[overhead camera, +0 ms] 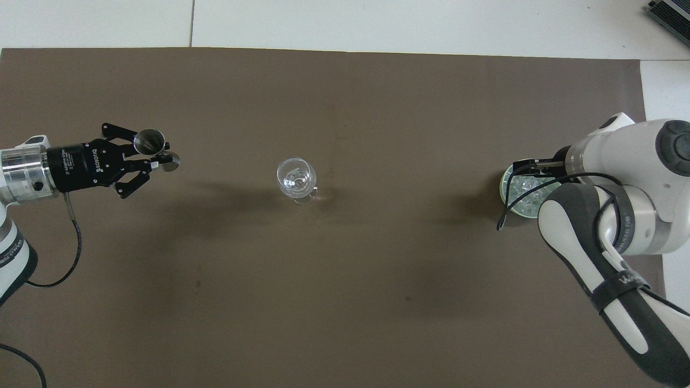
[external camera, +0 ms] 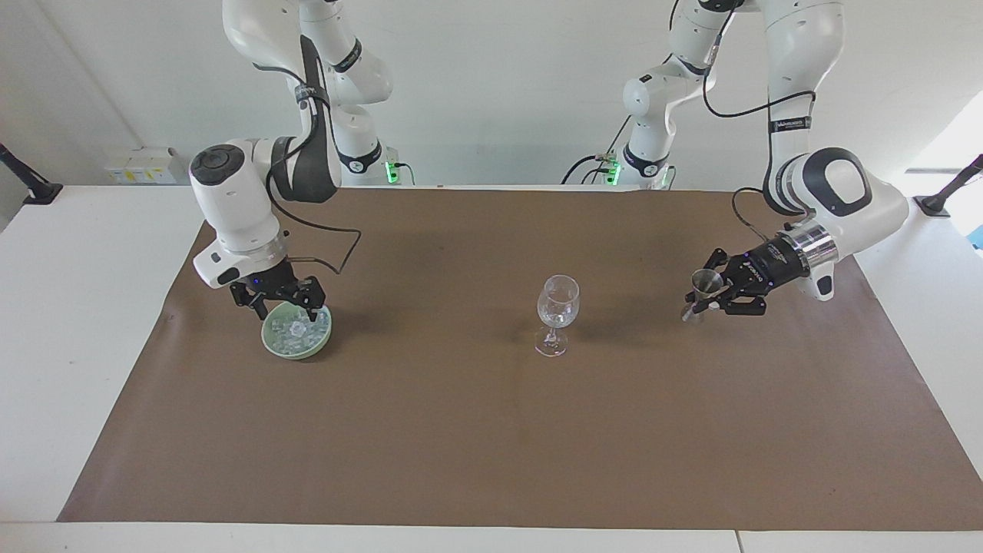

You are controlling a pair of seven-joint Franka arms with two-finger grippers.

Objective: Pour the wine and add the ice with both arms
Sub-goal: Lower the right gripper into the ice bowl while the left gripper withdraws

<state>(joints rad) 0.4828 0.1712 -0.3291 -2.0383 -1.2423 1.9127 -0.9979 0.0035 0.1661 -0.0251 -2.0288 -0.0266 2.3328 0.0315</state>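
Left pincer [external camera: 707, 300] clamps a metal jigger [external camera: 700, 290] over the brown mat [external camera: 491, 430] near the left arm's end. Right pincer [external camera: 286, 304], fingers spread, hangs just above the green bowl [external camera: 270, 338] of ice [external camera: 296, 329]. Wine glass [external camera: 557, 313] stands between, open mat all around.
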